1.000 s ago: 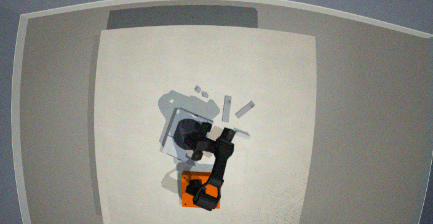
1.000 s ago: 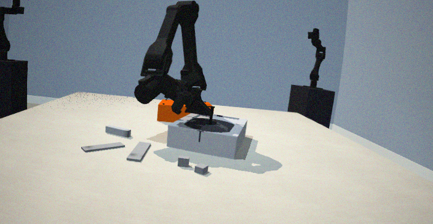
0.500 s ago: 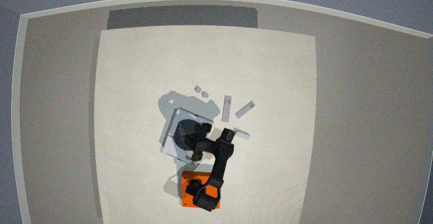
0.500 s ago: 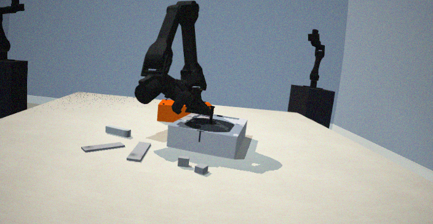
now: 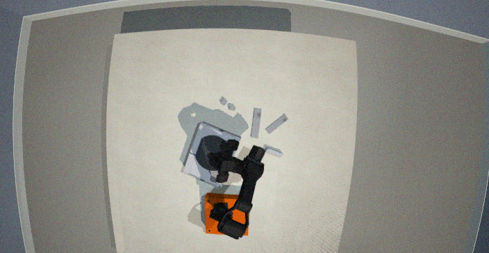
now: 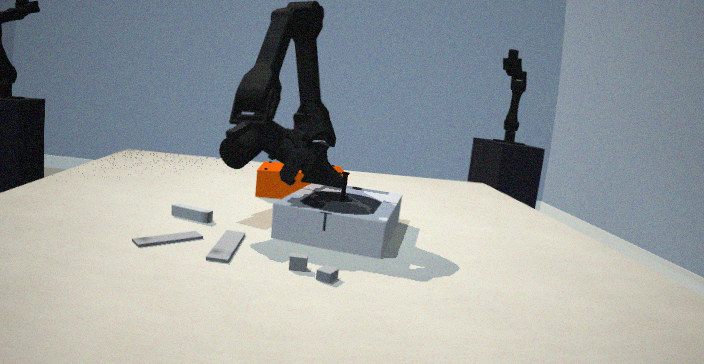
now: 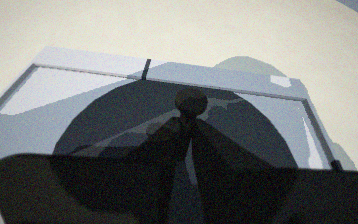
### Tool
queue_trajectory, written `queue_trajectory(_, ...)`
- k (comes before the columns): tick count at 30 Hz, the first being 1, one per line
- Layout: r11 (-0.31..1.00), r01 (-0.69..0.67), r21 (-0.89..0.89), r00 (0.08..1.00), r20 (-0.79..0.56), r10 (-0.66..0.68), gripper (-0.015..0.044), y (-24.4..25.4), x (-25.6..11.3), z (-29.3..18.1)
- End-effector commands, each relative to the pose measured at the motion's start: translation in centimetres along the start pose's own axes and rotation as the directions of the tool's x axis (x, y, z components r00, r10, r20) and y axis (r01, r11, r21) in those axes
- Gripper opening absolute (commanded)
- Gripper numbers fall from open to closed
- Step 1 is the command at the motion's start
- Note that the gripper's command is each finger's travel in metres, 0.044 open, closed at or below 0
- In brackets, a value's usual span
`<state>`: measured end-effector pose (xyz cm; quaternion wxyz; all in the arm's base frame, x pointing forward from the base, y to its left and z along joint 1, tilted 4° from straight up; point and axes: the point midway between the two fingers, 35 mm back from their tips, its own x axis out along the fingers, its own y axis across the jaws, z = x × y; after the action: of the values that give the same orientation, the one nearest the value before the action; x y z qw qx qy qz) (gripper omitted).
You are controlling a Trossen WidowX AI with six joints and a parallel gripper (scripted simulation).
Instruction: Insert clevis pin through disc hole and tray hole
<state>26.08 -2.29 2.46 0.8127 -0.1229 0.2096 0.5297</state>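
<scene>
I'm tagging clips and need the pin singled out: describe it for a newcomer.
Find the pale, box-shaped steel tray. Above it, the black tool's fingertips grip a dark, slim, upright steel pin. Its small round head tops it, unlike the wide, flat disc below.

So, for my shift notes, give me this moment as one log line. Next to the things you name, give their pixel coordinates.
jaws: shut on pin [image 6: 345, 186] [image 7: 191, 102] | pin: upright, head up | disc [image 5: 205, 153] [image 7: 100, 117]: in tray [image 5: 193, 169] [image 6: 327, 235] [image 7: 95, 62]
</scene>
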Motion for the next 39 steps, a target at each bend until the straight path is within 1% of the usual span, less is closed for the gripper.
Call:
queue_trajectory(1,1.000,-0.004,0.002,1.000,-0.001,0.004,0.0000,0.28,0.03,-0.02)
queue_trajectory(39,1.000,-0.004,0.003,1.000,-0.001,0.004,0.0000,1.01,0.03,-0.03)
